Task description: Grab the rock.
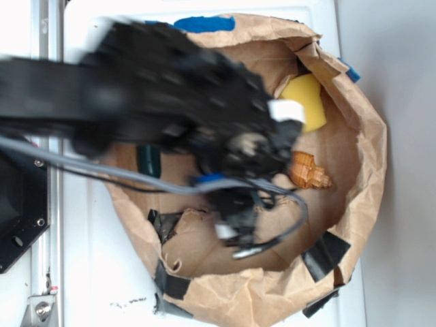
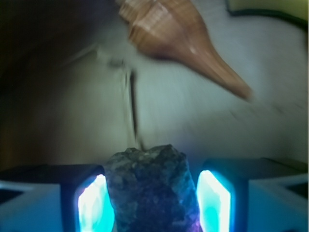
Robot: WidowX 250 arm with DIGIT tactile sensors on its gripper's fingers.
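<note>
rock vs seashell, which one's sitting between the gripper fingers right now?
The rock: the lumpy grey mottled stone sits between the two glowing fingers of the gripper. The striped orange-brown seashell lies apart, farther off on the paper.

Striped seashell (image 2: 181,41), yellow sponge (image 1: 306,99), both inside brown paper bag (image 1: 361,204).

arm (image 1: 102,88) reaches in from the left of the exterior view, black and motion-blurred, wrist bent downward with grey cables trailing beneath it. gripper (image 2: 150,203) seen from the wrist view: both glowing cyan pads (image 2: 91,205) sit tight against either side of the rock (image 2: 149,191), jaws clamped on it.
</note>
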